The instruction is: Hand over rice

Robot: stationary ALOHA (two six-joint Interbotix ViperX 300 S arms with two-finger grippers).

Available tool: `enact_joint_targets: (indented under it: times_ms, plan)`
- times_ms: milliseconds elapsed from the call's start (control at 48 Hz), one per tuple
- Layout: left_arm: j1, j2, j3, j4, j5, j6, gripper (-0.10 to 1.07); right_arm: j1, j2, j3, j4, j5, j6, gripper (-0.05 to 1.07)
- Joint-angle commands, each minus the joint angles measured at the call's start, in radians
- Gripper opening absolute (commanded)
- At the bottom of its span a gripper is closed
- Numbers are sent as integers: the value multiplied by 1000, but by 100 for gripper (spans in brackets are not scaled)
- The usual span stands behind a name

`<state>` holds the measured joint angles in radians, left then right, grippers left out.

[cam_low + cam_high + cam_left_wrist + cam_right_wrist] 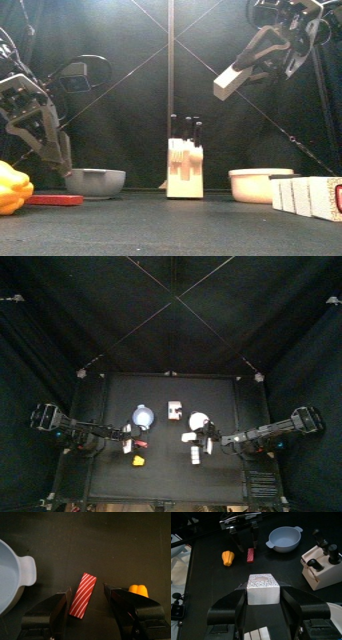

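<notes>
The rice is a white block held between the jaws of my right gripper, which is shut on it. In the front view the right gripper holds the block high above the table, tilted. My left gripper is open and low over the table, one jaw on each side of a red striped strip. The left gripper also shows in the right wrist view, across the table. In the top view the right gripper is right of the middle and the left gripper is left of it.
A grey-blue bowl, a white knife block and a white bowl stand in a row. A yellow pepper lies at the left by the red strip. Several white blocks lie at the right front.
</notes>
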<state>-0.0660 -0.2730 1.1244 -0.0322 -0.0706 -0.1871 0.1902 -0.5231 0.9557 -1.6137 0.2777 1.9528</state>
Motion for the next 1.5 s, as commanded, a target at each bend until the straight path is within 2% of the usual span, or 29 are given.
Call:
enact_joint_targets:
  times_ms: [0, 271, 458, 625, 771, 1083, 1479]
  plan:
    - [-18, -6, -43, -5, -12, 2, 89, 0, -8, -12, 0, 3, 0, 53]
    - [-52, 2, -112, -37, -54, -3, 89, 0, -8, -14, 0, 3, -2, 53]
    - [-66, 17, -146, -89, -215, 2, 89, 2, -8, -15, -2, 3, -2, 53]
    - [-75, 40, -181, -83, -379, 3, 89, 0, -8, -17, -8, 3, -2, 53]
    - [-72, 87, -235, -74, -463, 8, 89, 0, -8, -23, -12, 3, -2, 53]
    - [-37, 210, -370, -17, -476, 8, 89, 8, 40, -58, -71, -3, -3, 53]
    - [15, 268, -419, 64, -495, 9, 89, 9, 109, -120, -141, -55, -3, 53]
